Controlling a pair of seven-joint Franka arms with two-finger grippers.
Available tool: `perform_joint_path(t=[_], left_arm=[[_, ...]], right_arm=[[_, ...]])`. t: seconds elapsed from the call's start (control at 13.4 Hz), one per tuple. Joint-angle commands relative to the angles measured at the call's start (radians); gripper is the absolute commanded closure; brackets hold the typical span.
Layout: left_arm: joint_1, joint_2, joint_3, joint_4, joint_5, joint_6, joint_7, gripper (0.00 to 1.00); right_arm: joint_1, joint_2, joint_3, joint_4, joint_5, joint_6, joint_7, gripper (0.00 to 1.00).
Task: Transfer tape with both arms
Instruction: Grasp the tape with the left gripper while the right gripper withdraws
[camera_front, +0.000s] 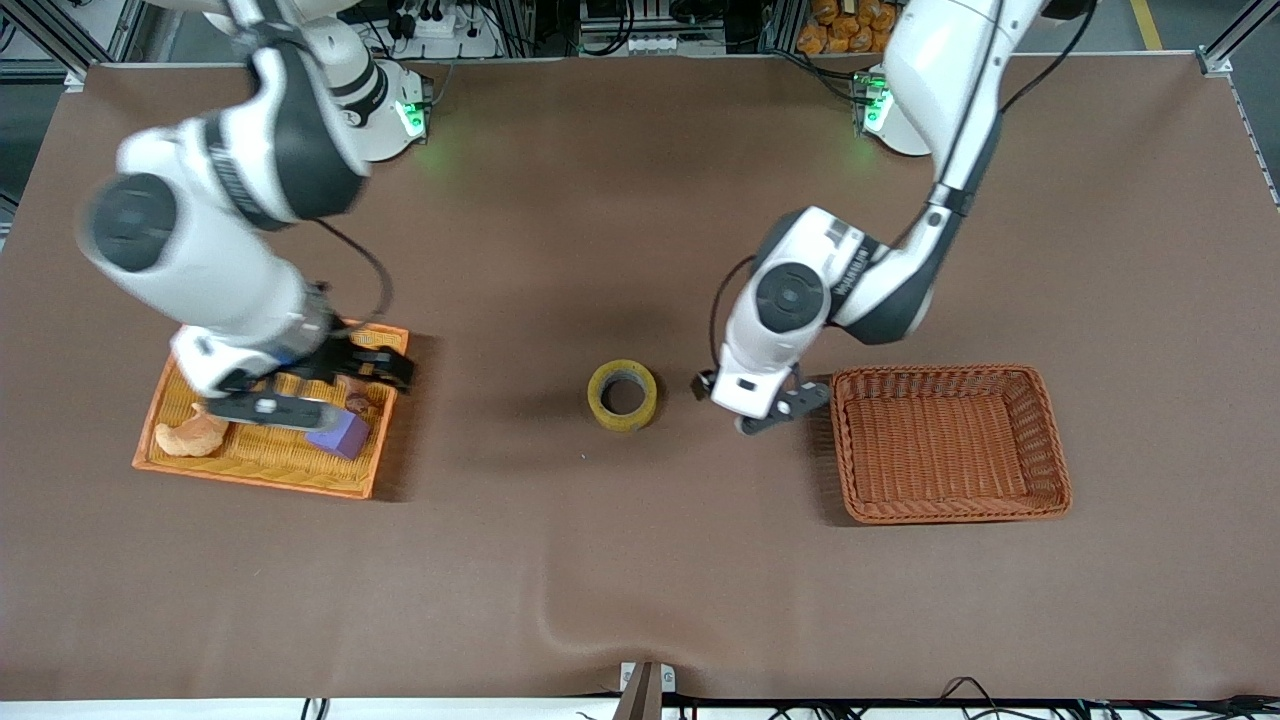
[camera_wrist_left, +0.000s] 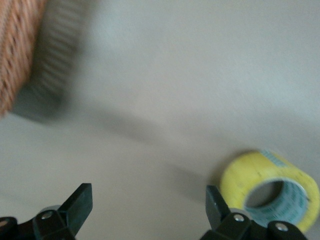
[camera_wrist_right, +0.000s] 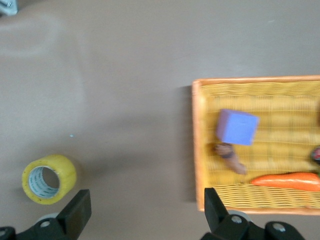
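Tape, a translucent yellowish roll, lies on the brown table between baskets. Left gripper hovers beside it, seemingly wide-jawed; right gripper spreads wide above the orange tray.

A brown felt-like tabletop fills nearly the whole front view, its cover rippled into a soft fold at about 6 o'clock, just above a small metal bracket on the edge. Along the 12 o'clock edge run aluminium frame posts, a white power strip with black plugs, and loose black cables. At about 1 o'clock a heap of orange-brown objects sits past the edge. Green indicator lights cast a faint green glow on the cover at 11 and 1 o'clock. A yellow floor stripe shows at 2 o'clock. Lighting is even, with soft shadows.
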Motion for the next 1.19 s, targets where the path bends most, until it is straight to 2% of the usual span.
perform_joint_path(t=[0.0, 0.15, 0.3, 0.37, 0.6, 0.82, 1.12], left_arm=[[-0.041, 0.041, 0.015, 0.047, 0.003, -0.007, -0.114, 0.0], [-0.076, 0.09, 0.015, 0.12, 0.003, -0.007, -0.212, 0.0], [-0.125, 0.113, 0.018, 0.148, 0.012, -0.004, -0.3, 0.0], [-0.139, 0.123, 0.021, 0.149, 0.018, 0.006, -0.34, 0.0], [-0.147, 0.175, 0.025, 0.149, 0.02, 0.163, -0.438, 0.0], [-0.165, 0.192, 0.026, 0.149, 0.023, 0.17, -0.434, 0.0], [-0.188, 0.244, 0.026, 0.148, 0.072, 0.228, -0.426, 0.0]], right_arm=[[-0.078, -0.147, 0.02, -0.087, 0.006, -0.065, -0.015, 0.0], [-0.119, -0.207, 0.016, -0.104, -0.017, -0.111, -0.06, 0.0], [-0.136, -0.224, 0.018, -0.077, -0.118, -0.188, -0.076, 0.0], [-0.138, -0.23, 0.02, -0.074, -0.132, -0.211, -0.076, 0.0], [-0.132, -0.244, 0.024, -0.098, -0.143, -0.205, -0.076, 0.0], [-0.139, -0.242, 0.018, -0.077, -0.129, -0.205, -0.183, 0.0], [-0.173, -0.229, 0.02, -0.028, -0.124, -0.227, -0.197, 0.0]])
